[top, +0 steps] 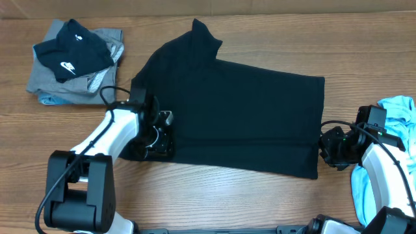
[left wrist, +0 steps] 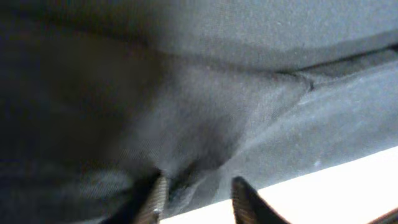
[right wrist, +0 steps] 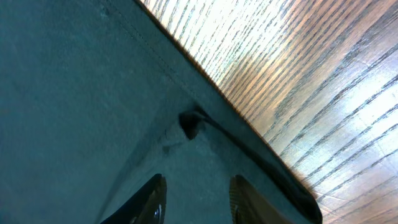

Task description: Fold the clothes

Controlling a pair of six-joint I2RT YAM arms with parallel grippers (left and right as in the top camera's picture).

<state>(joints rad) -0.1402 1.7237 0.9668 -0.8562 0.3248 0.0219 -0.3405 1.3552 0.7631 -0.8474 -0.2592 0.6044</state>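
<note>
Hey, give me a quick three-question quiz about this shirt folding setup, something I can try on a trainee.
1. True or false: the black T-shirt hangs off the edge of the table.
2. What lies near the right gripper, apart from the shirt? A) light blue cloth B) red towel C) cardboard box
3. Which garment in the folded pile carries a white logo?
Key: 1 false; 2 A; 3 the small black garment on top.
</note>
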